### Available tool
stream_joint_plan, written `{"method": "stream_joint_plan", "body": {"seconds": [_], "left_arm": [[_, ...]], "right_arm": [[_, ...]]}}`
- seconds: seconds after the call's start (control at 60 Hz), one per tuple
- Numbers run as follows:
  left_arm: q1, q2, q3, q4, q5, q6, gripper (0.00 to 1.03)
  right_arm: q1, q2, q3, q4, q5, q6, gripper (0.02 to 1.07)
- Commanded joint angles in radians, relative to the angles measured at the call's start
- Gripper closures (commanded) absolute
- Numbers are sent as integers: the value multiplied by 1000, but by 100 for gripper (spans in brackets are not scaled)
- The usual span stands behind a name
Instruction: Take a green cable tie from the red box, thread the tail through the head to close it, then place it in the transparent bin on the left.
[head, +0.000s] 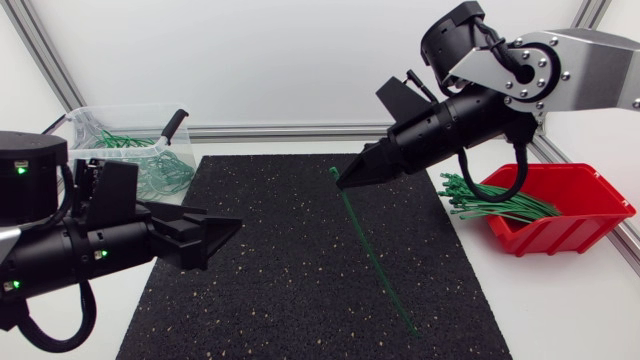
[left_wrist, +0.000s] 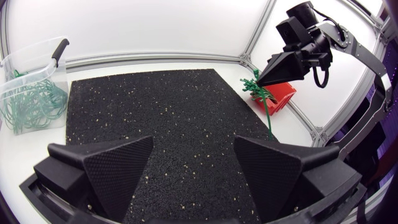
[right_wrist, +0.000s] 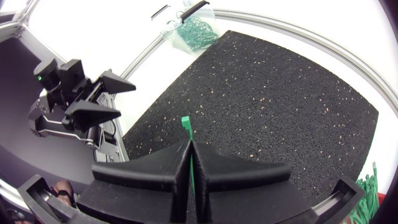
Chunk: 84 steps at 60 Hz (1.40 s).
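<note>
Rough speckled black mat (head: 280, 280), glossy red plastic box (head: 575, 228), clear plastic bin (head: 88, 118).

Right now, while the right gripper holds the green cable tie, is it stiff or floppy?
Probably springy, not limp: the green cable tie runs almost straight from the right gripper over the mat. Likely light and thin, so its free tail may sway.

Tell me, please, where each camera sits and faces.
Head: above the table, looking down on mat and both arms.
Left wrist: on left arm, facing the box across the mat; open left gripper shows.
Right wrist: on right arm, facing the bin; right gripper shows, shut on a tie.
Shared: each wrist view sees the other gripper.
</note>
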<state>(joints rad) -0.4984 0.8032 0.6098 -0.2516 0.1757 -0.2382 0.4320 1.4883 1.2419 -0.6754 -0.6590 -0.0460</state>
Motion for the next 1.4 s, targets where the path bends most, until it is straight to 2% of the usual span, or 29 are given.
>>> {"method": "stream_joint_plan", "body": {"seconds": [0.0,0.167,0.367,0.55,0.717,1.0,1.183,1.383], "left_arm": [[-77,40,7,38,-65,-53,15],[-196,85,11,104,-202,-79,15],[-285,91,-2,183,-292,-135,17],[-364,125,-10,278,-429,-147,23],[-402,203,1,334,-479,-148,33],[-453,287,53,368,-518,-154,34],[-459,310,74,385,-521,-154,34],[-456,361,88,417,-533,-153,39]], "right_arm": [[30,-23,-16,48,56,146,101],[129,-66,-45,151,266,215,101],[215,-82,-47,200,381,327,101],[286,-99,-45,243,541,437,101],[287,-76,-4,238,545,526,101],[286,-36,45,203,555,629,101],[307,-19,68,180,585,661,101],[326,6,99,157,585,683,101]]}}
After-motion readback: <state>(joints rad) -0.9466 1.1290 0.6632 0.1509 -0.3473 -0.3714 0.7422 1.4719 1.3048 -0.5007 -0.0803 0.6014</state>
